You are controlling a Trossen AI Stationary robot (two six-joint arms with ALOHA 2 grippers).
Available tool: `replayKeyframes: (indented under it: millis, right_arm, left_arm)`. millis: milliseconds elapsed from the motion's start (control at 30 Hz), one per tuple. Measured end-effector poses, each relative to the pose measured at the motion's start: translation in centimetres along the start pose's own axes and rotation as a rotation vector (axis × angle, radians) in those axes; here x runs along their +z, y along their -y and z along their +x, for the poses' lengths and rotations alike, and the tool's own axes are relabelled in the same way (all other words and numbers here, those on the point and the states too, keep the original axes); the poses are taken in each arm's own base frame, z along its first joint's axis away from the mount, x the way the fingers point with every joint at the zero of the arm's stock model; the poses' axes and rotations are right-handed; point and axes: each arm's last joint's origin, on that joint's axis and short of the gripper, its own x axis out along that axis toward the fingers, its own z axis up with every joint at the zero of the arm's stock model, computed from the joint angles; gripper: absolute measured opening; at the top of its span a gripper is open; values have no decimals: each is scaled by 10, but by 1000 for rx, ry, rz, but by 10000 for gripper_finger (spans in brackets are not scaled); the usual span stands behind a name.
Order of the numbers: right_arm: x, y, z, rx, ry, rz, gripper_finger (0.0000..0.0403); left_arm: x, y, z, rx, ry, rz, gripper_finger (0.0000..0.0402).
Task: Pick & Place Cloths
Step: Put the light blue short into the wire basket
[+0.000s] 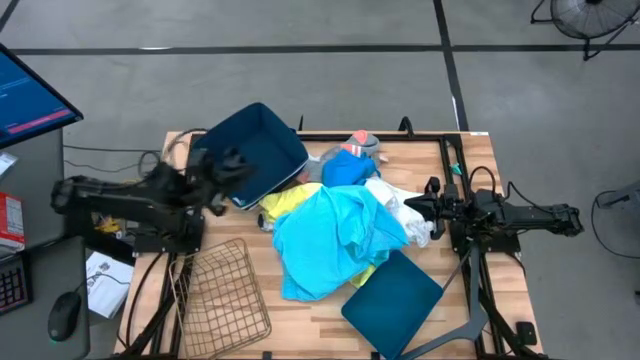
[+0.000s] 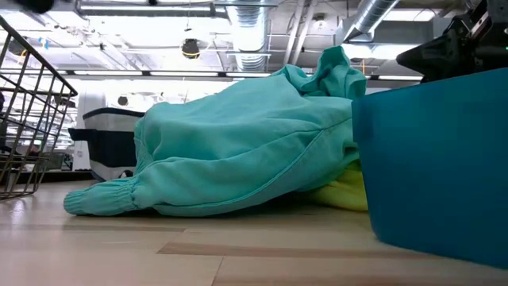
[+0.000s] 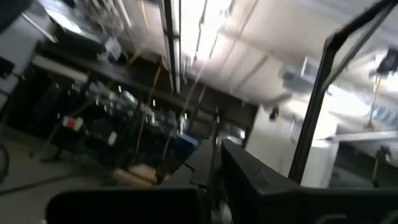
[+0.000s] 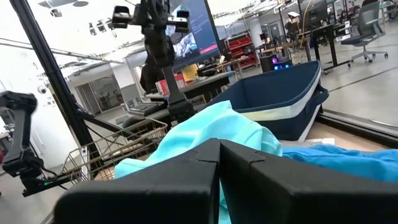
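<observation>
Cloths heaped mid-table: turquoise garment on top, yellow one under its edge, white ones toward the right arm, orange-banded sock at the far edge. Right hand pressed together, empty, beside the white ones. Left hand over the tilted blue bin, fingers look closed, view blurry.

You're looking at two matte black arms of boxy, jointed segments; left arm bulkier at its base, right arm slimmer, black cables trailing from each. Right gripper: two flat, dark, angular fingers. Left gripper: same black wedge fingers, blurred
</observation>
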Motion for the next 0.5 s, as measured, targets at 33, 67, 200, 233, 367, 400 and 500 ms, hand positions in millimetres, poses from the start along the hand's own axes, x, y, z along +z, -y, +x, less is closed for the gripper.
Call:
replayKeyframes:
  millis: [33,67,200,233,367,400,500]
  right_arm:
    - [0,0,0,0,0,0,0]
    - [0,0,0,0,0,0,0]
    - [0,0,0,0,0,0,0]
    - [0,0,0,0,0,0,0]
    - [0,0,0,0,0,0,0]
    - [0,0,0,0,0,0,0]
    - [0,0,0,0,0,0,0]
  left_arm:
    - [-4,1,12,-19,-28,2,30]
    - [-7,2,23,-49,-54,3,39]
    - [-24,10,65,-186,-142,26,83]
    - [-29,13,74,-218,-157,46,96]
    - [-45,20,101,-323,-192,154,153]
    - [-48,20,106,-329,-204,172,169]
    - [-59,17,117,-298,-320,203,214]
